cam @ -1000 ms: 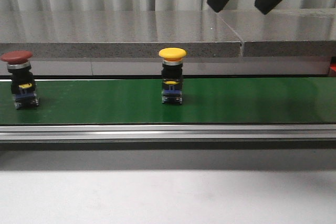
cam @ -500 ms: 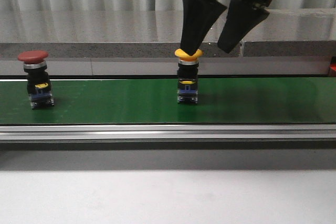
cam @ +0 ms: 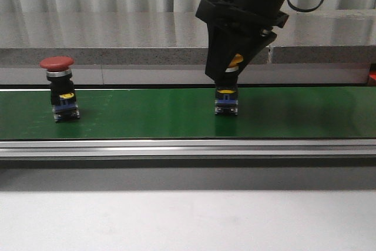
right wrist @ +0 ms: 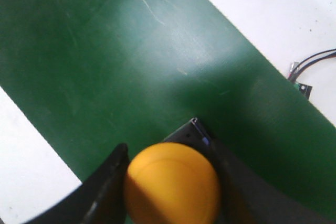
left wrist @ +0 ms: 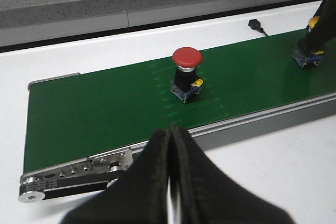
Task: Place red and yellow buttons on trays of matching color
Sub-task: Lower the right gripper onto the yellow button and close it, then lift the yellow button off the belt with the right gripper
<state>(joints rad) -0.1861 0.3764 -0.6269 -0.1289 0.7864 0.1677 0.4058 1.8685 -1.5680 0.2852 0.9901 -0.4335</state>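
The green conveyor belt [cam: 147,113] runs across the front view from edge to edge, with a silver rail along its near edge. The right gripper [cam: 234,69] reaches down from above over the belt's middle-right stretch, its dark fingers [cam: 218,51] clamped on either side of the yellow button [cam: 229,80]. Only a sliver of the yellow cap shows between them in the front view, while the button's blue base sits on the belt directly below; the right wrist view shows the round yellow cap [right wrist: 172,184] pressed between both fingers. The left gripper [left wrist: 170,145] hovers off the belt's near edge, past the silver rail, with its fingers pressed together and nothing between them. The red button [cam: 59,86] stands upright on the left side of the front view, well apart from the yellow one, its red cap on top of a black body with a blue base.
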